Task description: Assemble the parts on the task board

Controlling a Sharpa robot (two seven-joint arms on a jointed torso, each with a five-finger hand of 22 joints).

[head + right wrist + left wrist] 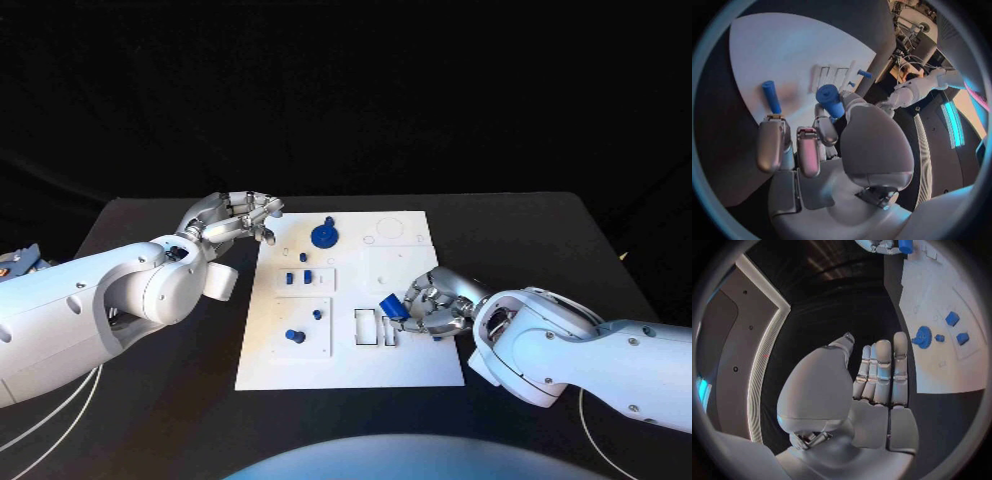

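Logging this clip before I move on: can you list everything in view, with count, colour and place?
Task board: one, white, middle of the black table.
Gear-shaped part: one, blue, on the far part of the board.
Small parts: two, blue, in a raised square left of the board's centre.
Small pegs: two, blue, in the near-left square.
Small part: one, blue, beside the slotted frame.
Cylinder part: one, blue, held in the right hand's fingers.
Other cylinder: one, blue, standing upright on the board in the right wrist view.
Table: one, black.
Left hand: silver, at the board's far-left corner, holding nothing.
Right hand: silver, at the board's right edge.
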